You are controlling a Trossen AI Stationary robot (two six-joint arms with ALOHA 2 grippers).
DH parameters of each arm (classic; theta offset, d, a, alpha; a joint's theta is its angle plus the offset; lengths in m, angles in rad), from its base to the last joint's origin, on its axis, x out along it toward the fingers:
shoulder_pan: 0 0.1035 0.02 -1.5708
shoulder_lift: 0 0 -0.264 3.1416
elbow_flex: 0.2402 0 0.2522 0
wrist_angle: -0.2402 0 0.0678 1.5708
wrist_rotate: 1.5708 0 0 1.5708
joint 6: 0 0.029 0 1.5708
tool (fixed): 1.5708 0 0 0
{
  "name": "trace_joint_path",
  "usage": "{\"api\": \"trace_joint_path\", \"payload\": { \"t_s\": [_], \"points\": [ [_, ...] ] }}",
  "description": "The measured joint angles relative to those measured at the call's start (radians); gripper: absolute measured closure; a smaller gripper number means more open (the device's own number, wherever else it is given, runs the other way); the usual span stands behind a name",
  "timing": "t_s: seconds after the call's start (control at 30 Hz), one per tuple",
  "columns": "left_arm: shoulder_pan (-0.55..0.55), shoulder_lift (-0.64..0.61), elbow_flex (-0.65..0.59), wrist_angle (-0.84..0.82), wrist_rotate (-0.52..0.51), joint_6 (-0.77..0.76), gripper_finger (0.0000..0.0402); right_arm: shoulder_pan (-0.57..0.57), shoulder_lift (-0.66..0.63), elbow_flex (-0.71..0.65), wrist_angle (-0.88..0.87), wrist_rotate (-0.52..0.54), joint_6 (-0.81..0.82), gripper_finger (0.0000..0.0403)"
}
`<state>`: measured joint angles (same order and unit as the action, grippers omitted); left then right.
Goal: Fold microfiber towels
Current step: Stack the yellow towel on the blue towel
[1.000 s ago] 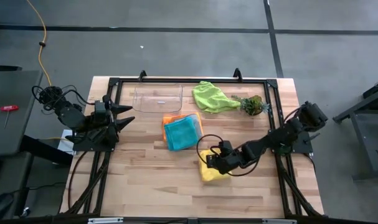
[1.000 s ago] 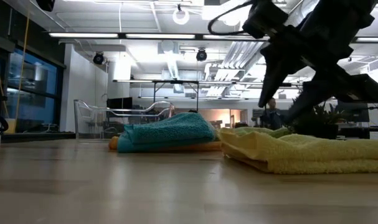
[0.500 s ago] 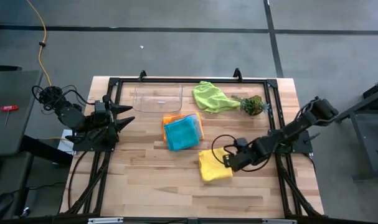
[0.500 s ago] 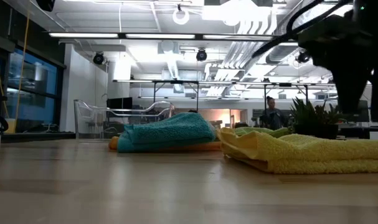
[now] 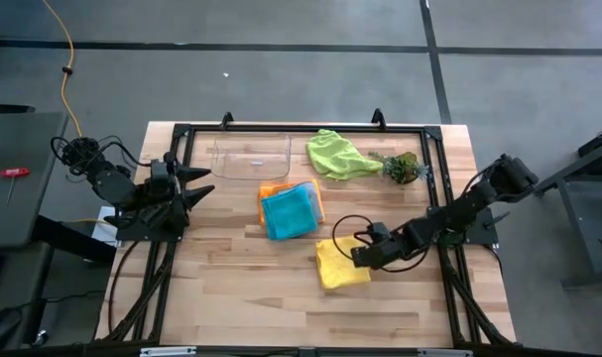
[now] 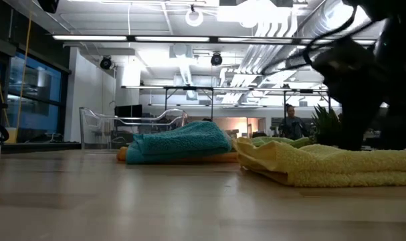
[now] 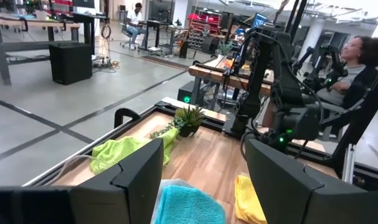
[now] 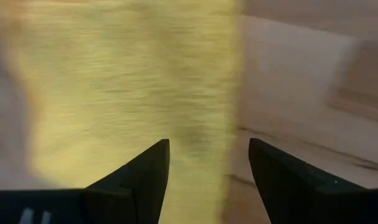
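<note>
Towels are spread over the middle and far part of the table (image 5: 231, 297): the yellow towel (image 5: 340, 266) lies folded nearest the front, the teal towel (image 5: 289, 211) is stacked on the orange towel (image 5: 269, 188) just behind it, and the lime green towel (image 5: 336, 156) sits crumpled at the far edge, touching the plant sprig (image 5: 404, 167) and near the clear tray (image 5: 251, 157). A grey towel can be made out between the teal and orange ones. The right gripper (image 5: 363, 255) hangs low over the right edge of the yellow towel, fingers apart w/ nothing between them; in the right wrist view the fold edge runs up between the two dark fingers (image 8: 145, 177). The left gripper (image 5: 203, 182) is parked at the left side of the table, well apart from the cloths, fingers spread and empty. Judged from this, the yellow towel is done or nearly so and is being let go or tidied; the lime green one is not yet folded. To finish the step well, the fingers should be kept spread while the gripper is lifted straight up, so the top layer isn't dragged open. If the edges need squaring, only a light press near the fold is called for, not a pinch. Approx. one corner of the lime green towel should be picked next, away from the sprig, so the plant isn't pulled along.
</note>
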<state>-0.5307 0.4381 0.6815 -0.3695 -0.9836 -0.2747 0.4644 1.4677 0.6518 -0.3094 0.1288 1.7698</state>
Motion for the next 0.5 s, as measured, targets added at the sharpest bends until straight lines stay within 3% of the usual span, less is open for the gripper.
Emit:
{"api": "trace_joint_path", "payload": {
  "t_s": [0.5],
  "points": [
    [0.000,0.009,0.000,0.000,-0.020,-0.014,0.0186,0.002,0.117,0.033,0.084,0.035,-0.017,0.0195]
  ]
}}
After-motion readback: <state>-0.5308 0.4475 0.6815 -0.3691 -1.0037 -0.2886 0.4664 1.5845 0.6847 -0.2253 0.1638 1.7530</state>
